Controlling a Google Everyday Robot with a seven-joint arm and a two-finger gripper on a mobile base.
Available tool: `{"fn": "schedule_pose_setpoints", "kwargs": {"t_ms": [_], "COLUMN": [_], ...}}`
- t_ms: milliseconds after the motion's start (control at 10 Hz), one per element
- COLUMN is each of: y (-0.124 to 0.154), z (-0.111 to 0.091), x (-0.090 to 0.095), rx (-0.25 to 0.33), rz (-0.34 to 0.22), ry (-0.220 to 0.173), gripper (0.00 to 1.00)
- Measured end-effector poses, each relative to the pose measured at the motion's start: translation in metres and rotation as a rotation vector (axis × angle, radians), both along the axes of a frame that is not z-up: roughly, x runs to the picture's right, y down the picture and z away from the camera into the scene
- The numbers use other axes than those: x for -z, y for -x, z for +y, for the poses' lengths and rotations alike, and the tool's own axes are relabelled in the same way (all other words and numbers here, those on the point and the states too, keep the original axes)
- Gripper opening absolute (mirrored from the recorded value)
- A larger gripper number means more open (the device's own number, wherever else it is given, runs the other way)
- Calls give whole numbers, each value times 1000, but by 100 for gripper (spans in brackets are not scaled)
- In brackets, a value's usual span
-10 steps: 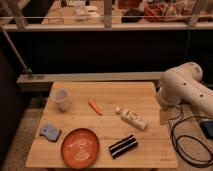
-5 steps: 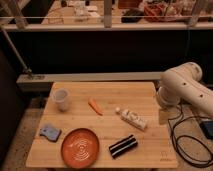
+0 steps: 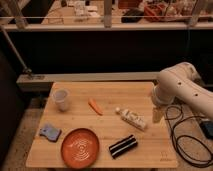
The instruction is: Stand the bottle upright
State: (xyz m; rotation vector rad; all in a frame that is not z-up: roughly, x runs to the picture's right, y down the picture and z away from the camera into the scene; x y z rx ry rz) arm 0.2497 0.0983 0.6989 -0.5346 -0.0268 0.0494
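The bottle (image 3: 131, 117) lies on its side on the wooden table (image 3: 105, 135), right of the middle, white cap toward the upper left, pale label with orange-red marks. My white arm (image 3: 177, 87) comes in from the right. My gripper (image 3: 157, 114) hangs at the table's right edge, a short way right of the bottle and apart from it.
A translucent white cup (image 3: 61, 99) stands at the back left. A carrot (image 3: 95, 106) lies near the middle. An orange plate (image 3: 80, 147) and a blue sponge (image 3: 50, 132) sit at the front left. A black-and-white striped block (image 3: 123, 146) lies in front of the bottle. Black cables (image 3: 187, 135) trail on the floor at right.
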Motion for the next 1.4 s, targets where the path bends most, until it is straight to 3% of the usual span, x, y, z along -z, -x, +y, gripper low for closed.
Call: {"fn": "schedule_pose_setpoints", "kwargs": {"t_ms": [800,1400], "y": [37,59], "z": [-7,-5], "x": [-16,-28], "rx": [-50,-56], "rz": [-45,-84], "ry": [-33,-47], "gripper": [80,80]}}
